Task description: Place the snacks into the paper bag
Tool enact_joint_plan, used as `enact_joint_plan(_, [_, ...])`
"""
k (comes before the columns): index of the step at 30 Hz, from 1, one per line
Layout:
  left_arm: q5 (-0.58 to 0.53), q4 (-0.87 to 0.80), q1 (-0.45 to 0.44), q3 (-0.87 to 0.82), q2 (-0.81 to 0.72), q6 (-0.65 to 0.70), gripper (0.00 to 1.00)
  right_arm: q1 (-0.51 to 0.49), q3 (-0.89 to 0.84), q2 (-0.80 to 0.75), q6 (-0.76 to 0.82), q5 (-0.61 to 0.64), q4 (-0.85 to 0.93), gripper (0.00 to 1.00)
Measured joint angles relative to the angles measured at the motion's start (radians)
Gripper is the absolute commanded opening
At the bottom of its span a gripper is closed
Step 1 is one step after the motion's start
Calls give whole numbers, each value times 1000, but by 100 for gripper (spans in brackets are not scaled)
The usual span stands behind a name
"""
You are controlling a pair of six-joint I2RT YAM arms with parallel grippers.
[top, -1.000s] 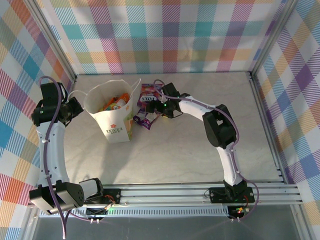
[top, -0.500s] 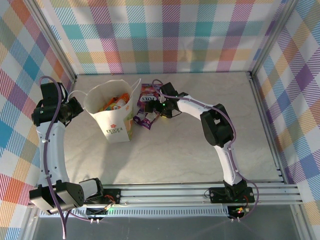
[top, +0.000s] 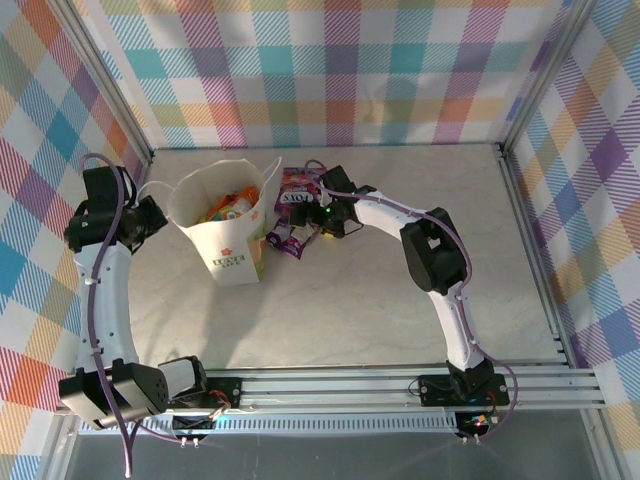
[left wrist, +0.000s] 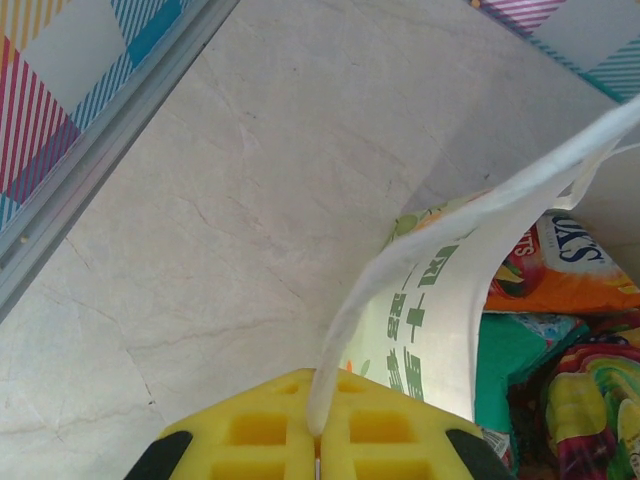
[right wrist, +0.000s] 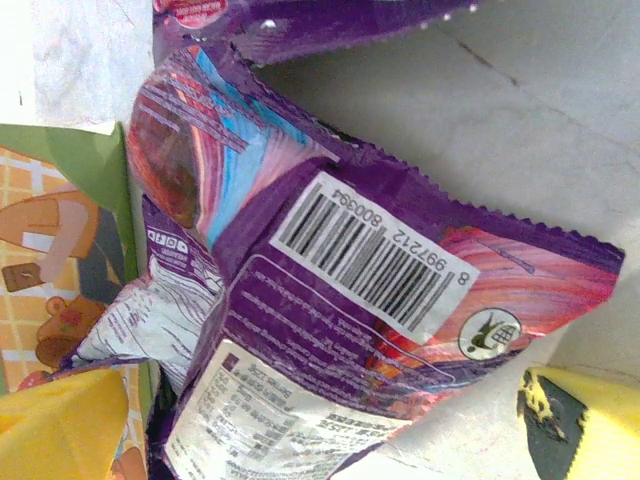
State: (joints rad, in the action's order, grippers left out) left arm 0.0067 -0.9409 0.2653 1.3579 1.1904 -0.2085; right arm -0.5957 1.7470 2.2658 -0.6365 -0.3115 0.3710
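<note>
Slipping is the chief risk: the purple packet (right wrist: 380, 270) is glossy, crumpled foil, and if it is pinched at a loose fold it may be squeezed out of the grip or dropped short of the paper bag (top: 235, 250). The packet is lying on the table (top: 400, 300) just beside the bag, touching its printed wall, so the wall could be caught with the foil, or the bag shoved aside, if the jaws are closed too near it. A second purple packet (right wrist: 300, 25) is found just beyond it and could be dragged along. Were the white handle (left wrist: 400, 300) pulled hard, the bag might be tipped and the orange packet (left wrist: 560, 270) and teal packet (left wrist: 510, 350) inside spilled.

The right gripper (right wrist: 325, 430) is held low over the purple packet, the arm reached forward and bent leftward toward the bag; its jaws are spread wide, with the packet between them and nothing clamped. The left gripper (left wrist: 318, 420) is set at the bag's left side; its jaws are pressed together on the handle.
</note>
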Motion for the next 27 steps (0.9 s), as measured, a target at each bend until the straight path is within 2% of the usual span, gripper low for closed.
enact_joint_plan(19, [0,0,0,0,5,0,8,-23,122,78,-56,6,38,95])
enact_joint_plan(24, [0,0,0,0,5,0,8,-43,183,113,-56,22,79,86])
enact_joint_plan(27, [0,0,0,0,5,0,8,-50,204,121,-58,43,106,76])
